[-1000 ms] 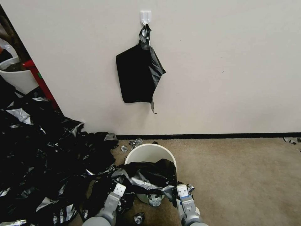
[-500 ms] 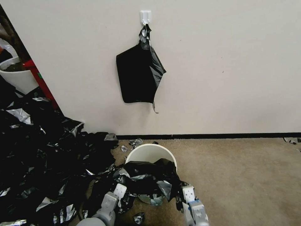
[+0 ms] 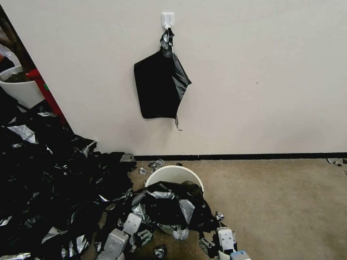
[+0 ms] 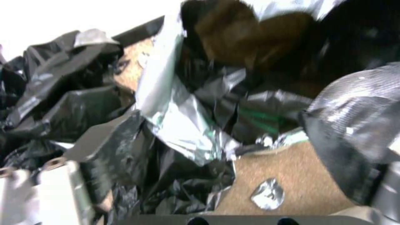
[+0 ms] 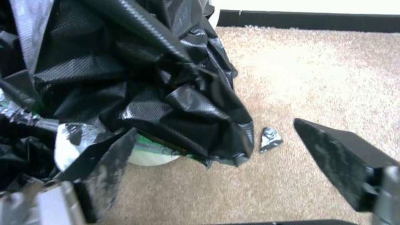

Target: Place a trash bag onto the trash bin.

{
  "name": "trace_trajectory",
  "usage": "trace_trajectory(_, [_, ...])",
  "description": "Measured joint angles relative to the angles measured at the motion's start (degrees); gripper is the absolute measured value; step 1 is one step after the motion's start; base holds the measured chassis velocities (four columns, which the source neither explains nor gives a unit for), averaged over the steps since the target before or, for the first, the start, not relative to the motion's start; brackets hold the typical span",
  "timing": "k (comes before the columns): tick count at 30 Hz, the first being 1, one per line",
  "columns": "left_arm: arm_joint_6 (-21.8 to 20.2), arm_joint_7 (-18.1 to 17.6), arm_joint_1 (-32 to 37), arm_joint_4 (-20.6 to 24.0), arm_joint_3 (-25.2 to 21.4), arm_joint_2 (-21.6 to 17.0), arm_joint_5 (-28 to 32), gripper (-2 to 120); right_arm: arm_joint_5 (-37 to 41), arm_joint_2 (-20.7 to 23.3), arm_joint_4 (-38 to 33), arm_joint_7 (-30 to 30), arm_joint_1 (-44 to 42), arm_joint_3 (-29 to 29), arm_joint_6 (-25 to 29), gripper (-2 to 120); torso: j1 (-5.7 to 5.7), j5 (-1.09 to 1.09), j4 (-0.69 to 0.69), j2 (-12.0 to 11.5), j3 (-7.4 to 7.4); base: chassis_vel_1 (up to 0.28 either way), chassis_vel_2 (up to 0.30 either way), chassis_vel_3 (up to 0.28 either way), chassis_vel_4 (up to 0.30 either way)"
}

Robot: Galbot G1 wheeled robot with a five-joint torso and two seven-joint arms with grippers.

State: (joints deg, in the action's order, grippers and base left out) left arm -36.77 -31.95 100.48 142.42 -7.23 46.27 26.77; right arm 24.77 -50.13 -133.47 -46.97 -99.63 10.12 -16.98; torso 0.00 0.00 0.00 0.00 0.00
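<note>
The trash bin (image 3: 170, 175) stands on the carpet near the wall, its cream-white far rim bare. The trash bag (image 3: 173, 207), wrinkled glossy black, covers its near half and hangs down its front side. My left gripper (image 3: 133, 222) sits low at the bin's left among black plastic, and its wrist view shows it open (image 4: 221, 150) with crumpled film ahead. My right gripper (image 3: 226, 236) is low at the bin's right. It is open (image 5: 221, 147), with the trash bag (image 5: 167, 103) hanging just beyond the fingers and the trash bin's pale base (image 5: 154, 157) under the hem.
A broad mass of black plastic shreds (image 3: 54, 187) covers the floor on the left. A flat black pack (image 3: 159, 86) hangs from a white wall hook. A white tub (image 3: 18, 88) stands far left. Bare carpet (image 3: 282, 206) stretches to the right.
Both grippers have drawn back toward me and risen, away from the bag's hem. The bag has slumped farther down the bin's front.
</note>
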Motion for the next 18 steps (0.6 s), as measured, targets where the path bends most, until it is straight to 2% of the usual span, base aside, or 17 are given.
trace_trajectory(6, [-0.6, -0.6, -0.4, 1.1, -0.5, 0.8, -0.1, 100, 0.0, 1.1, -2.7, 0.9, -1.4, -1.6, 3.1, 100, 0.00, -0.01, -0.01, 0.0, 0.00, 0.000, 0.000, 0.000, 0.000])
trace_trajectory(8, [-0.6, -0.7, -1.3, 1.1, -1.8, 1.7, -0.1, 100, -0.5, 1.1, -4.6, 4.6, 0.0, -3.7, 7.1, 100, 0.00, 0.00, -0.01, 0.0, 0.00, 0.000, 0.000, 0.000, 0.000])
trace_trajectory(9, [-0.6, -0.7, -1.4, 1.1, -1.9, 1.7, -0.1, 100, -0.5, 1.1, -4.7, 5.0, 0.3, -3.9, 7.5, 100, 0.00, -0.01, -0.01, 0.0, 0.00, 0.000, 0.000, 0.000, 0.000])
trace_trajectory(10, [-0.2, -0.7, -2.7, 1.1, -4.1, 2.9, -0.1, 100, 0.3, 0.9, -5.3, 9.4, 3.7, -5.5, 9.9, 100, 0.00, -0.01, -0.01, 0.0, 0.00, 0.000, 0.000, 0.000, 0.000])
trace_trajectory(11, [-0.2, -0.7, -2.7, 1.1, -4.1, 2.9, -0.1, 100, 0.3, 0.9, -5.3, 9.4, 3.7, -5.5, 9.9, 100, 0.00, -0.01, -0.01, 0.0, 0.00, 0.000, 0.000, 0.000, 0.000])
trace_trajectory(12, [0.3, -0.5, -3.6, 1.1, -5.7, 3.7, -0.1, 100, 2.4, 0.7, -4.9, 12.4, 7.2, -6.2, 10.5, 100, 0.00, 0.00, -0.01, 0.0, 0.00, 0.000, 0.000, 0.000, 0.000])
trace_trajectory(14, [0.4, -0.2, -4.2, 1.1, -6.6, 4.4, 0.0, 100, 3.9, 0.6, -4.3, 13.8, 9.3, -6.6, 10.4, 100, 0.00, -0.01, -0.01, 0.0, 0.00, 0.000, 0.000, 0.000, 0.000])
trace_trajectory(15, [0.7, 0.2, -5.6, 1.1, -8.8, 5.6, 0.7, 100, 7.8, 0.2, -2.1, 16.8, 14.4, -7.5, 8.6, 100, 0.00, 0.00, -0.01, 0.0, 0.00, 0.000, 0.000, 0.000, 0.000])
trace_trajectory(17, [0.7, 0.5, -7.7, 1.0, -12.1, 7.6, 2.6, 100, 14.0, -0.3, 3.4, 20.7, 24.1, -7.7, 1.0, 100, 0.00, 0.01, -0.01, 0.0, 0.01, 0.000, 0.000, 0.000, 0.000])
trace_trajectory(18, [0.7, 0.5, -7.7, 1.0, -12.1, 7.6, 2.6, 100, 14.0, -0.3, 3.4, 20.7, 24.1, -7.7, 1.0, 100, 0.00, 0.01, -0.01, 0.0, 0.01, 0.000, 0.000, 0.000, 0.000])
